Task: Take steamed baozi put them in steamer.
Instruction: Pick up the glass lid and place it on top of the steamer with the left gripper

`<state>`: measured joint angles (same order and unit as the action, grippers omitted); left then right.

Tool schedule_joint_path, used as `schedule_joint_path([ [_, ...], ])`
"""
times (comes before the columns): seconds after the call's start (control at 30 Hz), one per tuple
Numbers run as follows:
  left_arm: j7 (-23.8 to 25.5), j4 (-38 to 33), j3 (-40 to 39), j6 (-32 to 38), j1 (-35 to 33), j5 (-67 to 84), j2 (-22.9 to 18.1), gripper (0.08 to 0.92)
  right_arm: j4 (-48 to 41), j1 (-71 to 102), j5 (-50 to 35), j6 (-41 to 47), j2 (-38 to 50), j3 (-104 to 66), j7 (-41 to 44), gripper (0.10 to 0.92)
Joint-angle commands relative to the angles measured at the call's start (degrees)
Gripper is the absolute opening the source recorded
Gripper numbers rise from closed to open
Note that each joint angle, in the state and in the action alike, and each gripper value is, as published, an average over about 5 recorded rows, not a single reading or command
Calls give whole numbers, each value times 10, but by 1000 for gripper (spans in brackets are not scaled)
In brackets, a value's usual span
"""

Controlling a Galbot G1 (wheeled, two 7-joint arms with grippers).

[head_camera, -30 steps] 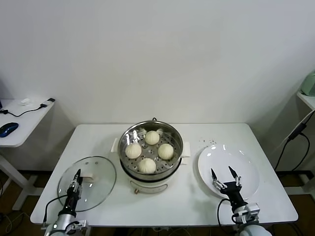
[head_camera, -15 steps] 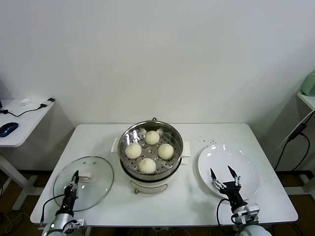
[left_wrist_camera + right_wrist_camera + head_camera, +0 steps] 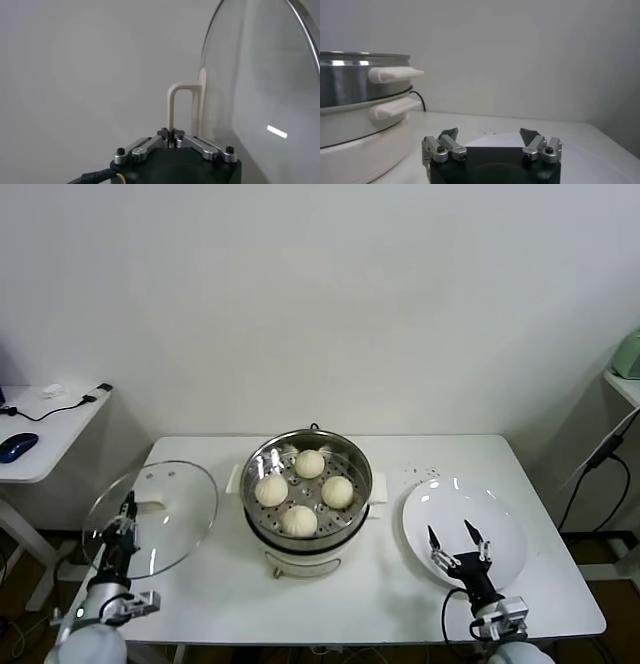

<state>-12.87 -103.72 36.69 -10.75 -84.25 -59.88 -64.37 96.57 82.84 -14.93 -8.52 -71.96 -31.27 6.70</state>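
Currently the left gripper sits at the counter's near left corner, its jaws pinched tight on the white handle of the glass lid. The lid is off the counter and tilted, its disc leaning up and outward over the counter's left edge; in the left wrist view the handle loop rises straight out from between the closed jaws, with the lid's glass face running alongside it. The steamer stands uncovered in the middle of the counter, well to the right of the left jaws and to the left of the right jaws. Four steamed baozi rest on its perforated tray, spaced in a rough ring, none touching another as far as the head view shows. The right gripper hovers low over the near part of the white plate, jaws spread wide with nothing between them; the right wrist view shows both fingertips apart above the plate's surface, with the steamer's steel wall and white side handles off to one side. A separate side desk with a blue mouse lies beyond the left jaws.
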Motion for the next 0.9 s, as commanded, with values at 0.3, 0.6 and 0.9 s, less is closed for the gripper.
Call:
schedule_joint_path([
  [0.3,177,-215,-129,-220,71,-76,-5,139,9,16,36,1,-4,4,-9,823],
  [0.6,241,-196,-307,-292,147,-185,-81,139,-2,28,39,-22,-6,1,-2,823],
  [0.9,257,-130,-397,-309,189,-256,-150,139,-21,29,28,-48,-8,-4,-4,823],
])
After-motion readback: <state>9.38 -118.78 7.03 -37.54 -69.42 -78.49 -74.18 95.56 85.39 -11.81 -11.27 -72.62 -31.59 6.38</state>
